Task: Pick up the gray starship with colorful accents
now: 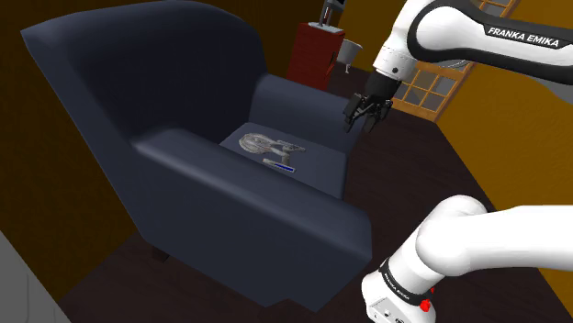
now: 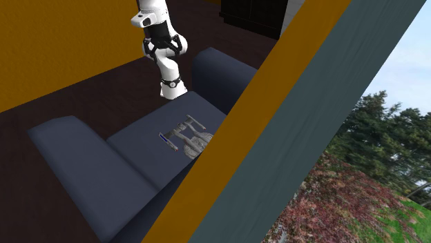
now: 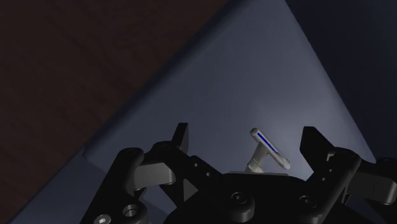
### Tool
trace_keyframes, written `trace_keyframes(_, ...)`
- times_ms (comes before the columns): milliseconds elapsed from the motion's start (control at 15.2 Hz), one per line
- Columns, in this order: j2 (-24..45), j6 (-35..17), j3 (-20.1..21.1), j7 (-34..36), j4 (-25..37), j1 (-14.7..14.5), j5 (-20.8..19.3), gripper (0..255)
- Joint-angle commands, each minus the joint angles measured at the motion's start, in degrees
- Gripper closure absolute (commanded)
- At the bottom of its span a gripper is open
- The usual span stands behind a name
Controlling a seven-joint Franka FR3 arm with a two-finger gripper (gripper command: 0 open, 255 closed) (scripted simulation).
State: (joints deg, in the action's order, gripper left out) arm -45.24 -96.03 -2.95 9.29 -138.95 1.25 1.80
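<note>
The starship lies on the seat of the armchair, between the two armrests and in front of the backrest, nearer the seat's back than its front edge. The claw hangs in the air past the front end of the far armrest, to the shoulder view's right of the starship and apart from it. In the wrist view, one end of the starship sits below the claw, on the seat beneath it. A cabinet stands on the floor behind the armchair's far armrest, with a window to its right.
</note>
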Motion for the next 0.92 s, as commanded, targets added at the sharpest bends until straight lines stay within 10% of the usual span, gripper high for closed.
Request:
trace_keyframes(0,0.0,0.0,0.0,0.0,0.0,0.0,0.0,0)
trace_keyframes(858,28.02,-18.82,7.53,20.75,7.54,3.85,-0.71,0)
